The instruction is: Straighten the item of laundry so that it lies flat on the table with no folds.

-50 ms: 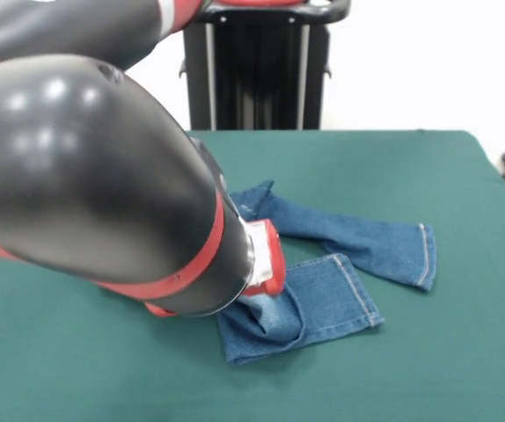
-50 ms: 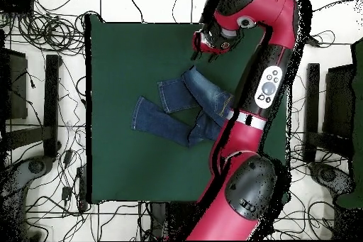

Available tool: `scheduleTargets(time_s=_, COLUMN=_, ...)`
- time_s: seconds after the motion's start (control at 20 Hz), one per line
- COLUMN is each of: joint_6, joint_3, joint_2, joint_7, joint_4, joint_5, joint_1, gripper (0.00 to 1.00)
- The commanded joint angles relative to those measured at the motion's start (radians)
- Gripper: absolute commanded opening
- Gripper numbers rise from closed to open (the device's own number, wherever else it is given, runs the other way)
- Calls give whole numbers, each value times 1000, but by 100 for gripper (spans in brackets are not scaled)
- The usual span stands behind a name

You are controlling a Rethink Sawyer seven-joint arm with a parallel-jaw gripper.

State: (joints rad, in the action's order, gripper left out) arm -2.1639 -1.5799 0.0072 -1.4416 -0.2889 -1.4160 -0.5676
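- Blue denim jeans (image 1: pixel 340 264) crumpled mid-bench (image 1: pixel 428 369), legs splayed apart, upper part bunched and folded.
- Gripper (image 1: pixel 266 294) down at that bunched denim; fingers spread wide open.

It looked like a robotics lab: a green felt-topped table (image 2: pixel 113 168) stood on a pale floor strewn with loose cables (image 2: pixel 49 30), with dark equipment stands (image 2: pixel 51 104), perhaps camera mounts, at its sides.
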Motion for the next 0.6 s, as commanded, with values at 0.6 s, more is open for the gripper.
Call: scheduleTargets(time_s=0.6, joint_6=392, joint_3=377, joint_2=-141, joint_7=-326, joint_4=-804, joint_5=431, joint_1=-173, gripper=100)
